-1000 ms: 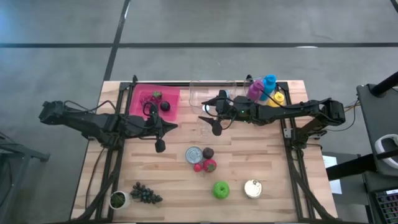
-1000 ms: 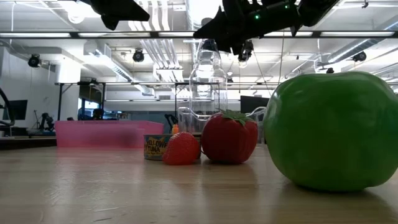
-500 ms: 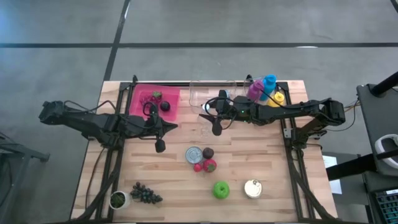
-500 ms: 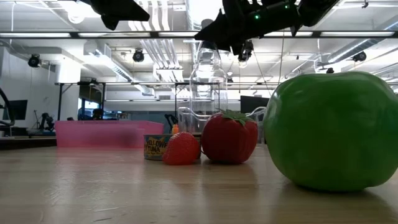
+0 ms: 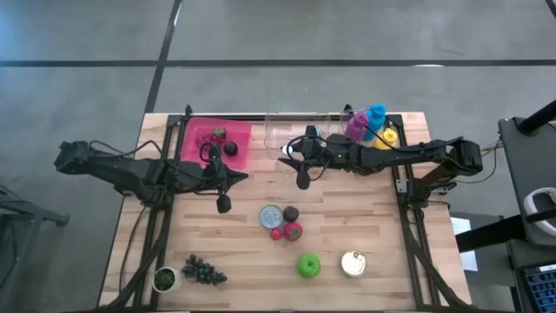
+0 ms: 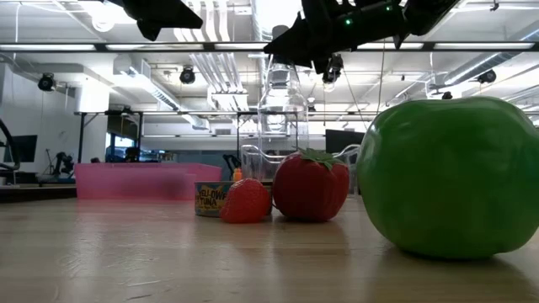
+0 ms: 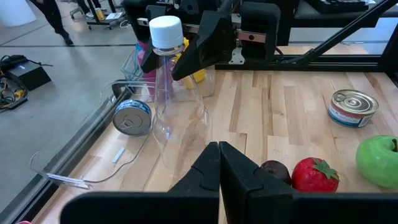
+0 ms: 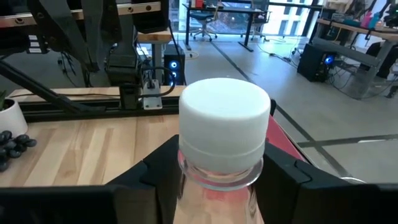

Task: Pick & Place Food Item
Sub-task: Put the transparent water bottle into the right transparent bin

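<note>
Green apple [image 5: 308, 265] sits nearest me on the wood table [image 5: 373, 217], strawberries & tuna can [image 5: 272, 216] just beyond. My L end effector [image 5: 223, 203] hovers mid-table, fingers closed, empty. R end effector [image 5: 301, 177] has its fingers around the clear bottle's [image 7: 169, 93] neck, below the white cap [image 8: 224, 122].
</note>
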`<state>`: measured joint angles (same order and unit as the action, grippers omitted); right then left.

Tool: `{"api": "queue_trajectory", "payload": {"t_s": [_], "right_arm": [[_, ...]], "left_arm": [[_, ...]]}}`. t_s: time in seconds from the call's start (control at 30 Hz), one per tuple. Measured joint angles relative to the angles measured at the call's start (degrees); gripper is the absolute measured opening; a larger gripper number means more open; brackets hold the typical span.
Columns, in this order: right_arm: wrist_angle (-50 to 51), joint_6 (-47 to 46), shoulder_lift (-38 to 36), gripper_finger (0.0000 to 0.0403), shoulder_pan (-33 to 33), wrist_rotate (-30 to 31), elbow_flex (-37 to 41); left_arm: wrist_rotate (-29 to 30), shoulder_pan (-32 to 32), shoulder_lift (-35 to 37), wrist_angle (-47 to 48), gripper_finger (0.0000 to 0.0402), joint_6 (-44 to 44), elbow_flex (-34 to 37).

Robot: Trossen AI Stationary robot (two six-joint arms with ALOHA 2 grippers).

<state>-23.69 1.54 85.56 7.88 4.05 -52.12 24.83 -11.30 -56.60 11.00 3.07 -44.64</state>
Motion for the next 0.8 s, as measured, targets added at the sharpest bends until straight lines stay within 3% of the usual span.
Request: {"api": "queue_trajectory", "payload": {"t_s": [0.8], "right_arm": [[1.27,-1.58,-2.18,0.0147,0.0,0.0,0.04]], "left_arm": [[0.0,0.0,0.0,0.0,0.0001,0.0,0.0]]}}
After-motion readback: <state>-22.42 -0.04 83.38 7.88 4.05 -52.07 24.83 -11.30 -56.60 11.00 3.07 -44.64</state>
